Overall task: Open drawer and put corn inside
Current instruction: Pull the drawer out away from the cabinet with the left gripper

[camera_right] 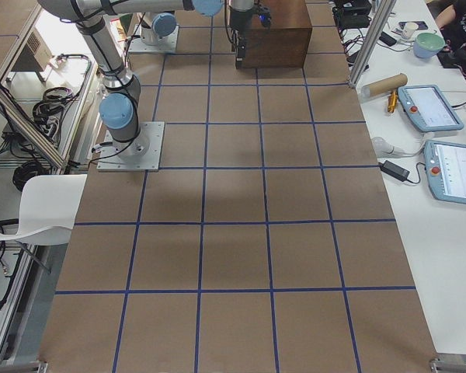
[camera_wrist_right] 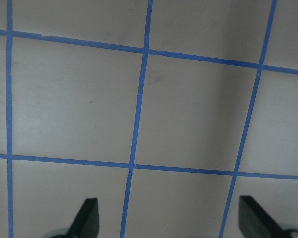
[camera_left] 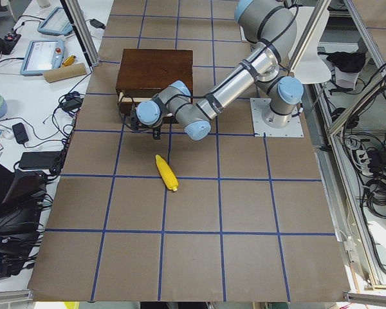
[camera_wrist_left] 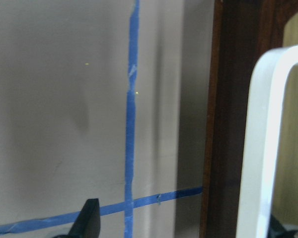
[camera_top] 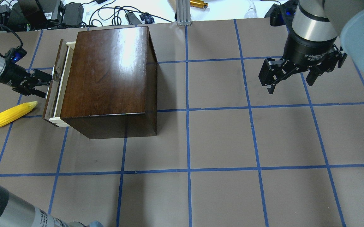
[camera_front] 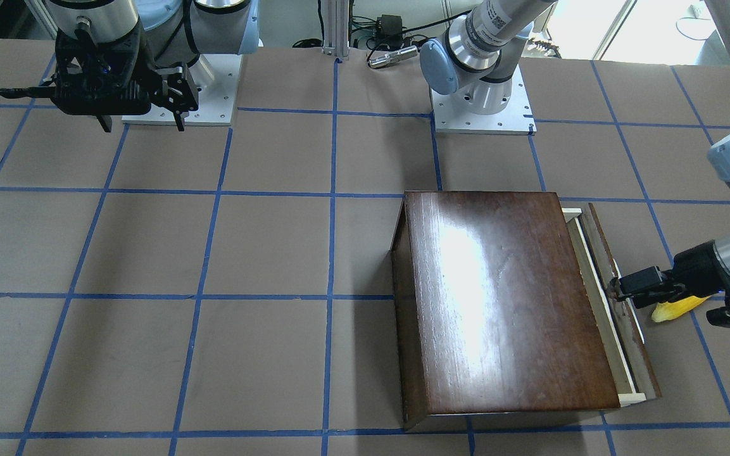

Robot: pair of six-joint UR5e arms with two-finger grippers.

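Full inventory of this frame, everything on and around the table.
cabinet: 1, dark brown, on the robot's left part of the table.
drawer: 1, pale wood with dark front, slightly out of the cabinet.
corn: 1, yellow, on the table beside the drawer front, outside it.
table: 1, brown, blue tape grid.
teach pendants: 2, blue-grey, side bench.
cardboard tube: 1, tan, side bench.
left gripper: 1, black, open, at the drawer front.
right gripper: 1, black, open, over bare table.

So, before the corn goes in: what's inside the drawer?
The pale wooden drawer is out only a sliver, showing bare rim; the dark brown cabinet covers the rest. The yellow corn cob lies outside on the table.
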